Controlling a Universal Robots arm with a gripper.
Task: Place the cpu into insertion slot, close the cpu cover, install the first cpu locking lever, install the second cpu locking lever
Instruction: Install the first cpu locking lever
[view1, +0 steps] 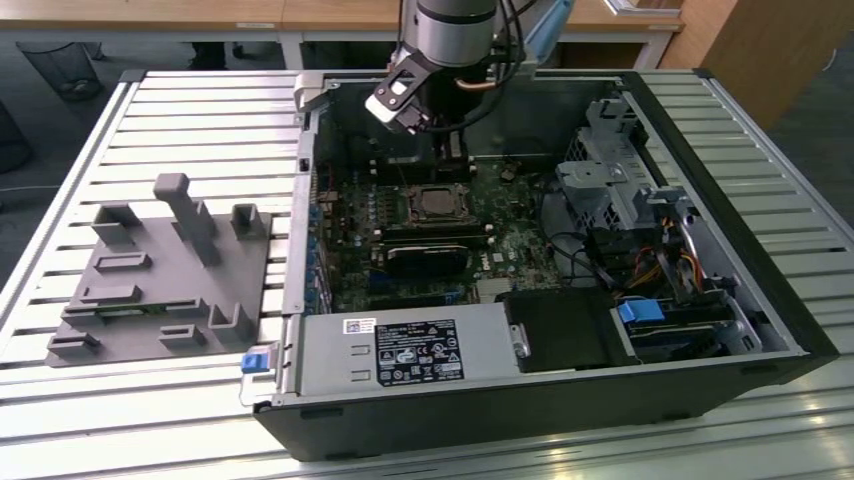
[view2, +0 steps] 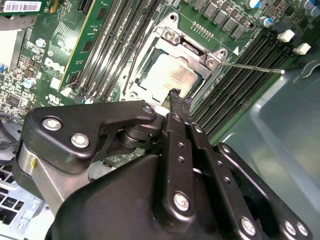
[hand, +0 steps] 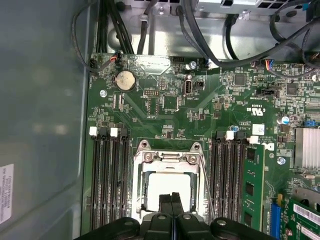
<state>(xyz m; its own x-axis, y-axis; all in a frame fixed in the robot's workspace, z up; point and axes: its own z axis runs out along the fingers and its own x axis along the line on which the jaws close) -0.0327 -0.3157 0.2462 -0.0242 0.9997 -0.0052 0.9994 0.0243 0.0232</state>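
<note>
The cpu (view2: 172, 75) is sat in the insertion slot (view1: 438, 204), a bit above the middle of the exterior view, pale face showing through the window of the cpu cover (view2: 192, 47). The gripper (view2: 175, 97) has its fingers (hand: 167, 200) clenched tight together with nothing between them, tips hovering just over the near edge of the chip. I can't tell if they're actually touching it.

Cover looks to be lying flat to me, and one thin locking lever (view2: 250, 66) sticks out free to the side, so I'd guess we're at the lever bit.

With the fingers closed like that it's basically a poking stick. To do this well I'd keep the tips off the chip face and push on the metal only. I'd catch the wire near its free end, where it has most leverage, and bring it down slow so it doesn't spring off. The memory slots (hand: 107, 175) run close on both sides of the socket on the green board (hand: 165, 110), so a slip would land on those. The arm (view1: 454, 30) comes in from the upper middle of the exterior view.
</note>
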